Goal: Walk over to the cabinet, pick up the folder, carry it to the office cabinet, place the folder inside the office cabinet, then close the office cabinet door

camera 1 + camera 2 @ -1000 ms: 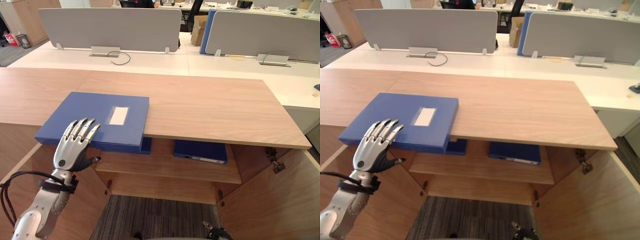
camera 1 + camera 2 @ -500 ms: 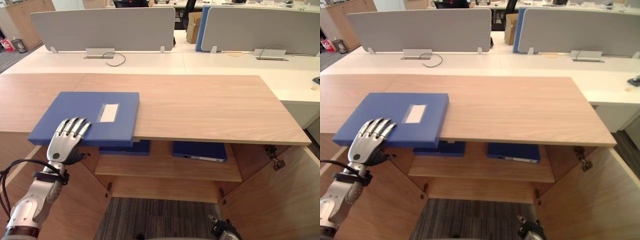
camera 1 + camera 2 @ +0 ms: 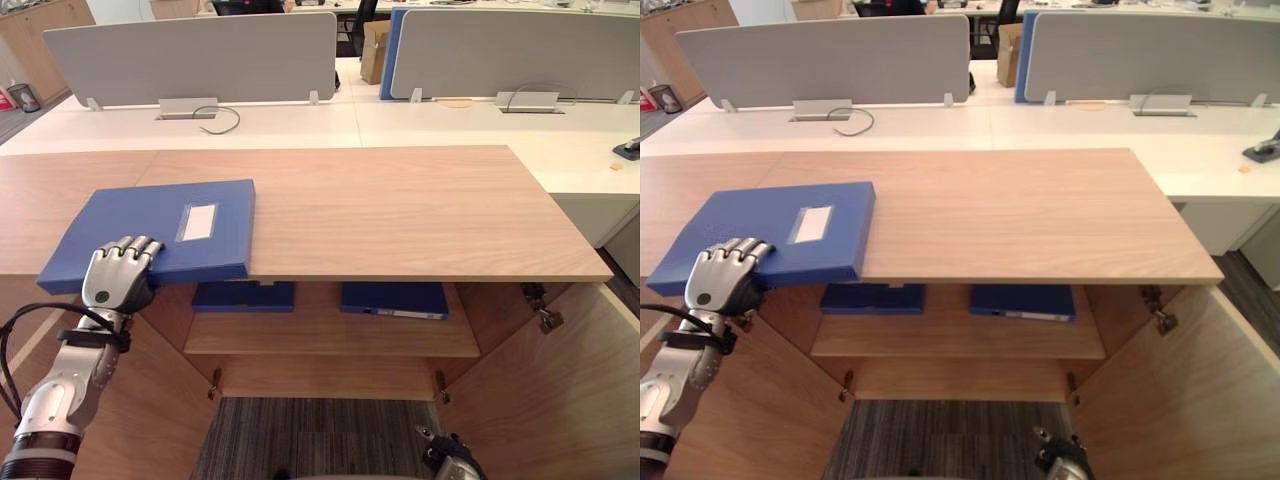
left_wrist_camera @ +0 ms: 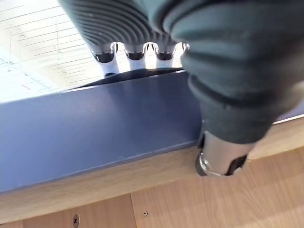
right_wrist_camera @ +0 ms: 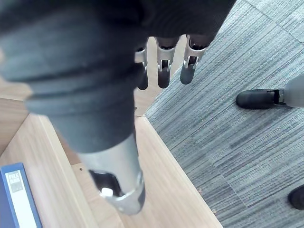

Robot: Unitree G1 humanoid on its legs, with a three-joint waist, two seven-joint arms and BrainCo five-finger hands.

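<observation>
Cabinet (image 3: pixel 400 210): wooden, both doors swung open, one shelf inside.
Folder (image 3: pixel 150 225): blue, lying flat at the cabinet top's left front corner, its near edge jutting past the front.
Shelf folders (image 3: pixel 393 298): two blue ones lying on the cabinet's shelf.
Left hand (image 3: pixel 118 275): at the cabinet's front left, fingers curled over the folder's near edge, thumb underneath, gripping it.
Right hand (image 5: pixel 162 66): low by the cabinet's right door, fingers hanging loose, holding nothing.

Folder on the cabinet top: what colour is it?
Blue folder, pale label; best in left eye view.
</observation>
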